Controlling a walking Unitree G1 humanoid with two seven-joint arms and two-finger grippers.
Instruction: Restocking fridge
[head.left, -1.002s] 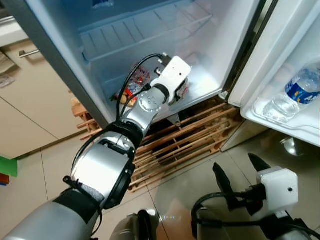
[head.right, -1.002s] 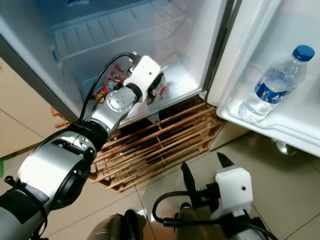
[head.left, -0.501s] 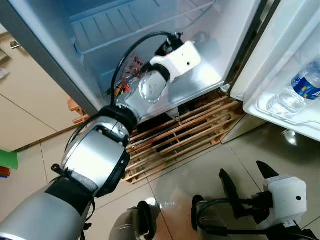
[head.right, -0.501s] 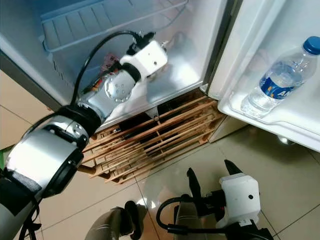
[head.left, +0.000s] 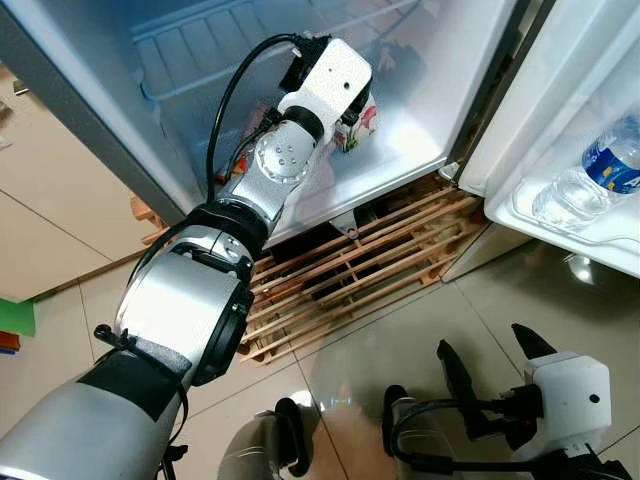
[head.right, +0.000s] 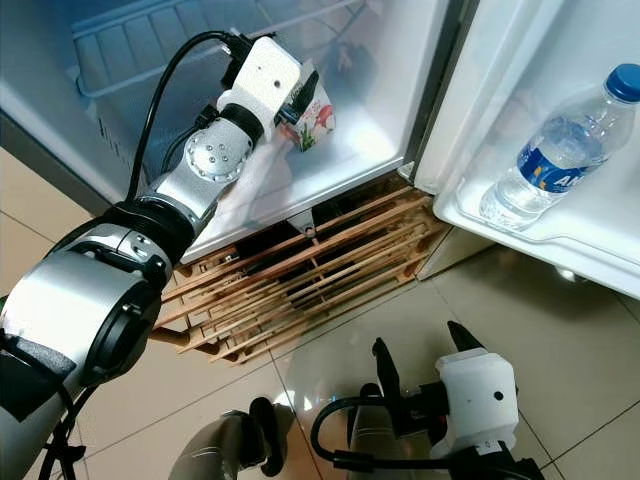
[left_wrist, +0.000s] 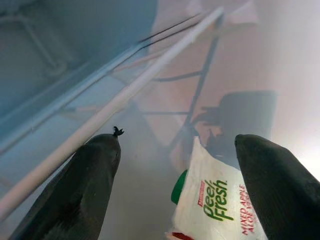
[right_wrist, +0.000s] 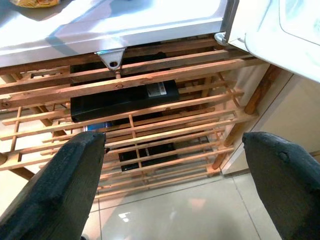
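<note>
We see the left tool (left_wrist: 175, 165) reaching deep into the open fridge (head.left: 420, 150), fingers spread apart, with a white carton (left_wrist: 210, 210) printed "Peel Fresh" lying between them; we cannot tell whether either finger touches it. In the head views the carton (head.right: 312, 112) sits just beyond the wrist, over the fridge floor and below the wire shelf (head.left: 210, 60). The right tool (head.right: 420, 375) hangs low outside the fridge, over the tiled floor (head.right: 590, 340), fingers wide apart and holding nothing. A wooden pallet (head.left: 390, 260) lies under the fridge. A water bottle (head.right: 555, 155) rests in the fridge's door bin (head.right: 540, 245).
</note>
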